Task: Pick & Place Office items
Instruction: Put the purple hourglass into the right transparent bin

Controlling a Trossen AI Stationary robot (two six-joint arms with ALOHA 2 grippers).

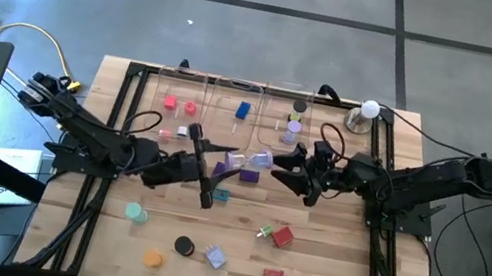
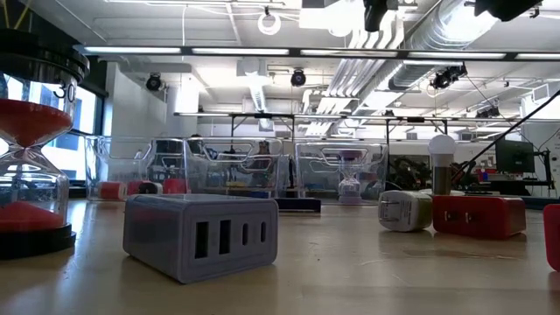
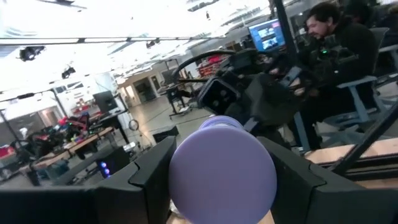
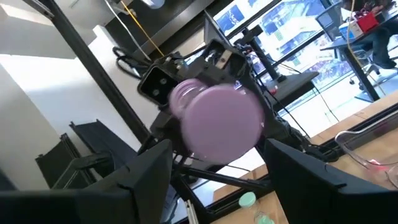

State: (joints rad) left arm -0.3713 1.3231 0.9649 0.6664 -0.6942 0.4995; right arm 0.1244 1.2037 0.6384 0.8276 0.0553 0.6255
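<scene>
Holding the tabletop (image 1: 333,275) in the overhead view, I start at nine o'clock, where the left arm reaches in toward the centre. Its left end effector (image 1: 221,166) is about half open and clamped on a small clear sand timer with round lilac end caps (image 1: 255,159). In the left wrist view one cap fills the gap, touching a finger (image 3: 146,180) on each side. The timer hangs above the middle of the tabletop, clear of the wood.

From three o'clock the right end effector (image 1: 283,170) meets it nose to nose, with the timer's other cap (image 4: 217,124) directly in front of it. Whether it grips the timer or merely brackets it I cannot tell.

I judge this to be a hand-over, mid-air, from one arm to the other. The next move calls for one side to have a sure hold before the other lets go. Then the timer goes to the three clear plastic trays (image 1: 239,88) at twelve o'clock.

Several pieces lie loose toward six o'clock: a teal disc (image 1: 136,212), a black disc (image 1: 184,245) and a red block (image 1: 283,235).
</scene>
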